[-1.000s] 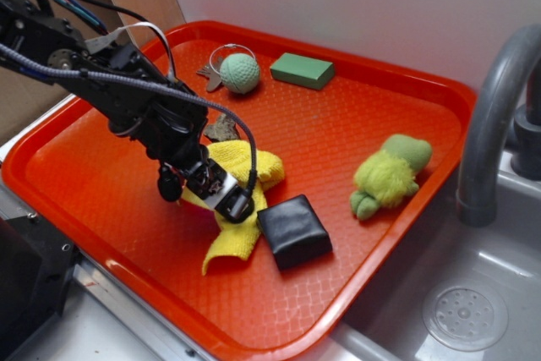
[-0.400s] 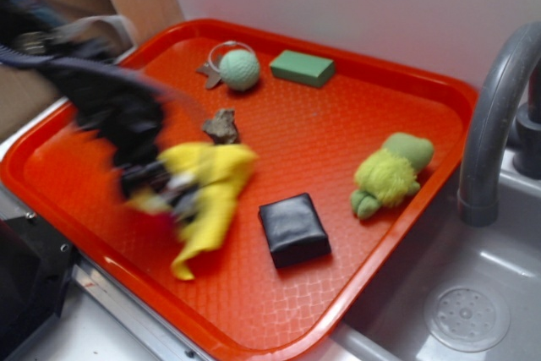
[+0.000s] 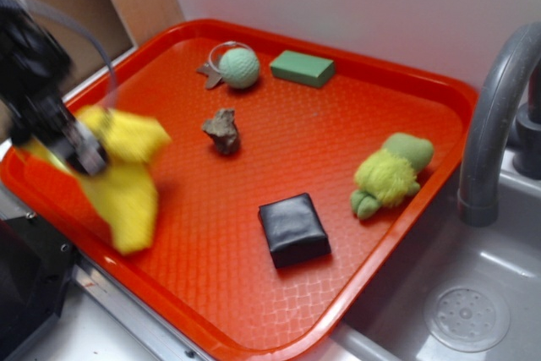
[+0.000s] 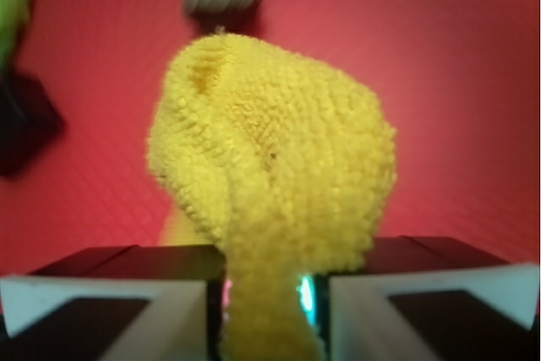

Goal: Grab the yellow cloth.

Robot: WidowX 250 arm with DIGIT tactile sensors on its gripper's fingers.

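Note:
The yellow cloth (image 3: 127, 183) hangs bunched from my gripper (image 3: 84, 156) over the left front part of the orange tray (image 3: 338, 124), lifted off its floor and blurred by motion. In the wrist view the cloth (image 4: 270, 166) fills the middle, pinched between the two fingers (image 4: 110, 302), with the gripper (image 4: 266, 310) shut on it. The black arm reaches in from the left edge.
On the tray lie a black square pad (image 3: 293, 229), a yellow-green plush toy (image 3: 389, 175), a brown lump (image 3: 223, 130), a green ball with a ring (image 3: 239, 69) and a green block (image 3: 302, 68). A grey faucet (image 3: 494, 124) and sink stand at the right.
My gripper has lifted the yellow cloth off the tray beside the black pad and carried it left, toward the tray's left front rim. The brown lump is now uncovered.

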